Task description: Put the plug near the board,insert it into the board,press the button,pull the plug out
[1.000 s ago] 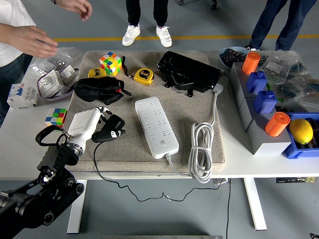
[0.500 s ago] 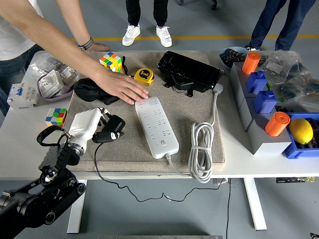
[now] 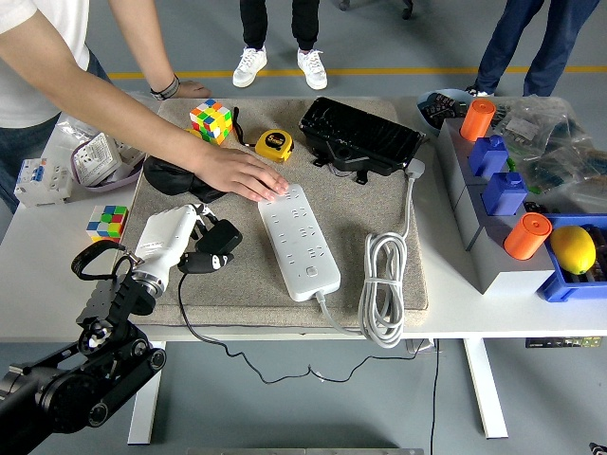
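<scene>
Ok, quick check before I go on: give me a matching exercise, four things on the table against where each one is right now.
Things:
1. black plug
2. white power strip
3. yellow tape measure
4. lemon

Places:
A. in the blue bin at the right edge
B. under a person's hand at its far end
C. in the left hand's fingers
D. on the mat's far part, left of the black case

Pairs: 1-C, 2-B, 3-D, 4-A
</scene>
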`<control>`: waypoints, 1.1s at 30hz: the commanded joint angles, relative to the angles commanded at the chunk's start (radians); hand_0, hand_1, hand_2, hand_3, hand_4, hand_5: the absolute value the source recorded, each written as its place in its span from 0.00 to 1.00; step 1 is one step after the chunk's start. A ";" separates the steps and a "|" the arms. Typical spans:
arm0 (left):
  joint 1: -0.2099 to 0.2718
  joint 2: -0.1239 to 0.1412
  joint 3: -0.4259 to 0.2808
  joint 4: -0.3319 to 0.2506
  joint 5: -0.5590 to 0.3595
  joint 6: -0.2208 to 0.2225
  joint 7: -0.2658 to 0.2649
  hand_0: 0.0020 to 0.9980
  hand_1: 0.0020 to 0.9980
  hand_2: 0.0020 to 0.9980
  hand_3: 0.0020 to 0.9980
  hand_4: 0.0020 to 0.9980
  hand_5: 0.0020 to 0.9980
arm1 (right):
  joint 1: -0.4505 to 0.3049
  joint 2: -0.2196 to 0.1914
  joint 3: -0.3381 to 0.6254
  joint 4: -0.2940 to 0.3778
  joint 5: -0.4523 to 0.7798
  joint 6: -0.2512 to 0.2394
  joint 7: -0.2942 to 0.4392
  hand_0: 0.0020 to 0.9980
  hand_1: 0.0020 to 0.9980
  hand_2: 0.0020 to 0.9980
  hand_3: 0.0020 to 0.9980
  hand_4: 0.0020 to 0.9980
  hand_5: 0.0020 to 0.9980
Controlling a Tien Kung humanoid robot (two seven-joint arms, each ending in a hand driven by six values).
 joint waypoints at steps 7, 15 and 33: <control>-0.001 0.000 0.004 0.000 -0.026 0.006 -0.008 0.25 0.40 0.40 0.55 0.75 0.00 | 0.000 0.000 0.001 0.000 0.000 -0.001 0.001 0.60 0.60 0.54 0.54 0.76 0.25; 0.000 0.005 0.004 -0.012 -0.079 0.016 -0.054 0.23 0.38 0.36 0.54 0.74 0.00 | 0.000 0.000 0.000 -0.001 0.000 -0.001 0.003 0.60 0.60 0.54 0.54 0.76 0.24; -0.135 0.085 0.185 -0.106 -0.419 -0.081 -0.279 0.23 0.35 0.35 0.53 0.73 0.00 | -0.001 -0.009 -0.011 0.000 0.002 0.000 0.003 0.60 0.60 0.54 0.54 0.76 0.24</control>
